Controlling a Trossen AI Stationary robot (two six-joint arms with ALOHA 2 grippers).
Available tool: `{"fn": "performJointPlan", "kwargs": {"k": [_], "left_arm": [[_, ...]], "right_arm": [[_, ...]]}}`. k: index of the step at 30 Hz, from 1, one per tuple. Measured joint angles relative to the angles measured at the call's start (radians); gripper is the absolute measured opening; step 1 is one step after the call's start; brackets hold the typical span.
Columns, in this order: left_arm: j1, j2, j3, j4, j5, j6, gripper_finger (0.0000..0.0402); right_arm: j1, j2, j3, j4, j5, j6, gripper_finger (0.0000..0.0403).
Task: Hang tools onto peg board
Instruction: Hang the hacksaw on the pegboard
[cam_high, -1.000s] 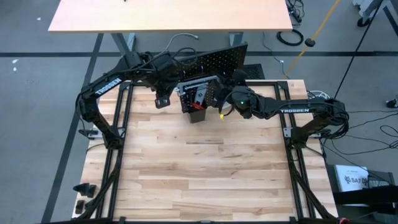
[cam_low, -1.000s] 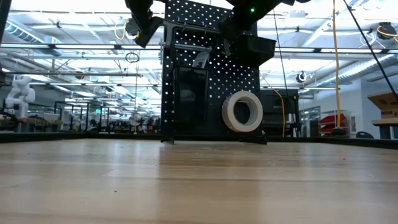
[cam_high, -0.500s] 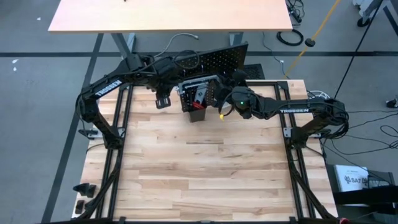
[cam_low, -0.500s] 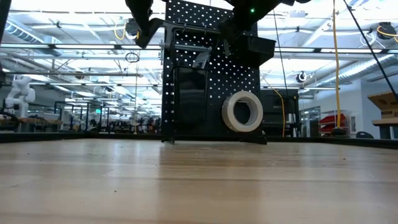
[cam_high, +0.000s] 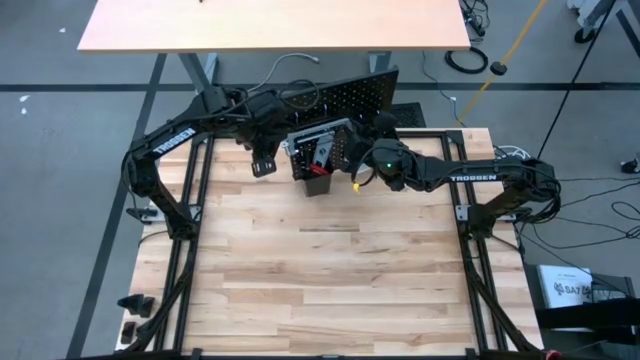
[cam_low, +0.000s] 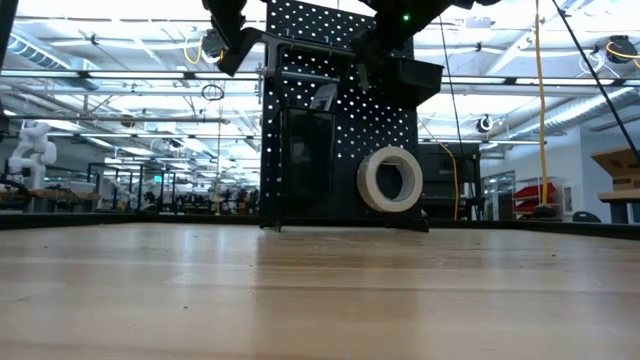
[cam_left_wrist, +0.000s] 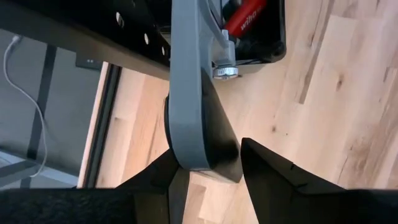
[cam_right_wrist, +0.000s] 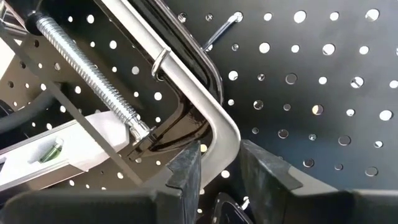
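Note:
The black peg board (cam_high: 360, 95) stands upright at the table's far middle. It also shows in the low view (cam_low: 335, 140). A white tape roll (cam_low: 390, 180) hangs on its front. A grey hacksaw lies level across the board's front, high up, held at both ends. My left gripper (cam_left_wrist: 205, 163) is shut on its left end and shows in the high view (cam_high: 265, 163). My right gripper (cam_right_wrist: 219, 158) is shut on its bent right end, in the high view (cam_high: 357, 150). A red-handled screwdriver (cam_left_wrist: 245, 15) sits in a black bin (cam_high: 318, 182). My left gripper pinches the hacksaw's flat grey end with its dark pad (cam_left_wrist: 199, 140) between its two fingers. A silver screw knob (cam_left_wrist: 225, 65) sits just beyond the hold. The hacksaw is lifted clear of the table. My right gripper pinches the clamp's silver frame just below its bent corner (cam_right_wrist: 217, 134) between its two fingers, facing the board's front. The threaded screw (cam_right_wrist: 81, 62) belongs to a dark clamp behind the frame. The hacksaw is clear of the table, and a silver hook (cam_right_wrist: 160, 62) loops over the frame.
A blue-grey level with a green vial (cam_right_wrist: 50, 149) hangs on the board under the hacksaw. A second black bin (cam_low: 410, 72) sits high on the board's right. Silver hooks (cam_right_wrist: 224, 28) stick out of the board. The tan tabletop (cam_high: 320, 270) stretches in front of it.
My left gripper has shifted a little toward the table's right, toward the peg board, still shut on the hacksaw's end. My right gripper has kept still.

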Motion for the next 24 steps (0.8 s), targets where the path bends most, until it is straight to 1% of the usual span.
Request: {"fn": "performJointPlan", "kwargs": {"k": [11, 24], "left_arm": [[0.000, -0.086, 0.000, 0.000, -0.005, -0.017, 0.0144], [0.000, -0.130, 0.000, 0.000, -0.036, -0.019, 0.0144]], "right_arm": [[0.000, 0.000, 0.000, 0.001, -0.002, 0.000, 0.0103], [0.000, 0.000, 0.000, 0.002, 0.001, 0.008, 0.0103]]}}
